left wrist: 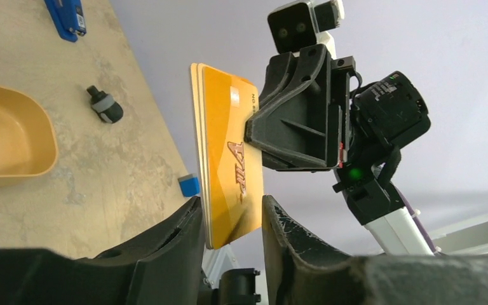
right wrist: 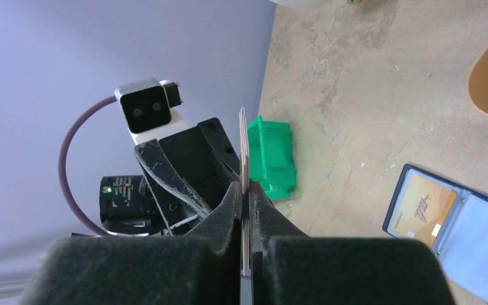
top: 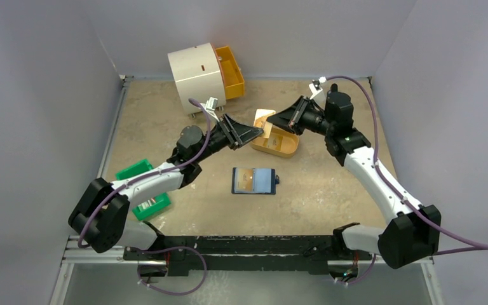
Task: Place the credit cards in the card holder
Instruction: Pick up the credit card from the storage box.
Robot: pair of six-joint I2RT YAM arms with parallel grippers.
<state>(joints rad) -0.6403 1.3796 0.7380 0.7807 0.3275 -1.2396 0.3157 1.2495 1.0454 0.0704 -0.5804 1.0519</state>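
The L arm [top: 159, 178] & the R arm [top: 381, 184] meet tip to tip up in the air, over the far middle of the sandy, stone-look desk [top: 330, 190]. Btwn the two tips is a small stack of thin yellow-orange credit cards [left wrist: 229, 159]. The cards stand on edge, off the desk.

The R jaws are shut tight on the cards. In the R wrist view the stack is just a thin line, pinched btwn the two black pads.

The L jaws are part way open. The cards stand in the gap, & the gap is wider than the stack. I can't tell if either pad touches it.

Right under the cards sits an orange oval plastic tray [top: 286, 152], on the desk.

The small dark navy-blue folding card holder [top: 264, 181] lies open & flat on the desk, nearer the arm bases & a bit apart from the tray. A single tan card [right wrist: 422, 206] shows in one pocket. The other side is grey-blue.

At the back L stands a white round cabinet [top: 194, 73] w/ an orange drawer [top: 234, 70] pulled out. One green plastic box sits by the L arm, near the L edge of the desk.
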